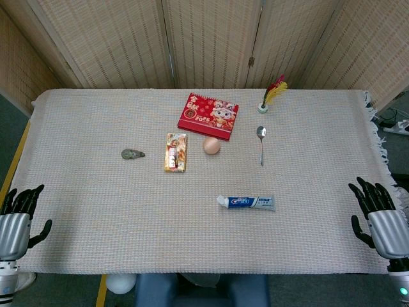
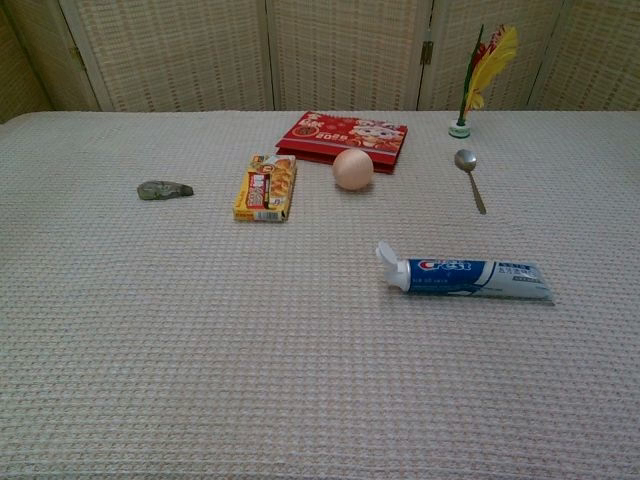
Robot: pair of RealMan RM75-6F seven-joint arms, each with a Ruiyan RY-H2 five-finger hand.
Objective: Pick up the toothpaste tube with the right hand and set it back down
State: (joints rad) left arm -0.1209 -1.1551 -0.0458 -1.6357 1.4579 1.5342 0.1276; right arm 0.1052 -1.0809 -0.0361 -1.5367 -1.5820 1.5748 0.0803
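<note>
The toothpaste tube [image 1: 246,203] lies flat on the cloth-covered bench [image 1: 89,217], right of centre and toward the near edge, its white cap pointing to the robot's left and its flat crimped end to the right. Nothing touches it. The right hand [image 1: 382,220] sits at the bench's near right corner, well apart from the tube, its dark fingers [image 1: 369,192] spread and holding nothing. The left hand [image 1: 18,220] sits at the near left corner, likewise spread and empty. The chest view shows neither hand.

Farther back, an egg [image 1: 211,146] rests just in front of a red desk calendar, with a yellow snack box [image 1: 176,152] to its left and a small grey object [image 1: 132,153] beyond that. A spoon [image 1: 261,143] lies right of the egg, handle toward the near edge, and a feathered shuttlecock [image 1: 271,96] stands behind it.
</note>
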